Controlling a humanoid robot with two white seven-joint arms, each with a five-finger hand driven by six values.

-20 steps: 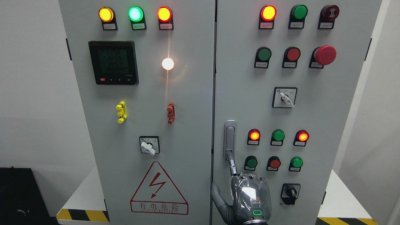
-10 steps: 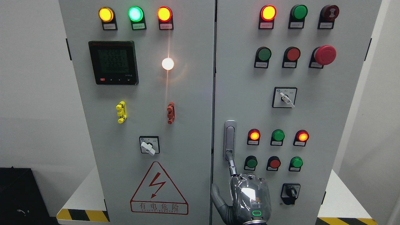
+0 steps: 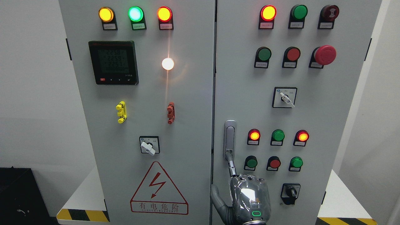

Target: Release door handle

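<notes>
The silver door handle (image 3: 230, 139) stands upright on the left edge of the right cabinet door (image 3: 328, 125). My right hand (image 3: 248, 198) comes up from the bottom edge just below it, its back towards the camera. Its index finger (image 3: 231, 165) is stretched straight up and its tip touches the handle's lower end. The thumb (image 3: 216, 197) is spread to the left and the other fingers are folded out of sight. The hand grasps nothing. The left arm is out of view.
Lit lamps and push buttons (image 3: 275, 162) sit right of the handle, with a black rotary switch (image 3: 290, 193) near the hand. The left door (image 3: 140, 125) carries a meter (image 3: 113, 62), a white selector (image 3: 149, 145) and a warning triangle (image 3: 159, 189). White plinth edges with hazard stripes (image 3: 82, 215) flank the cabinet.
My right hand has sunk very slightly. The index fingertip stays at the handle's lower end and the handle has not moved.
</notes>
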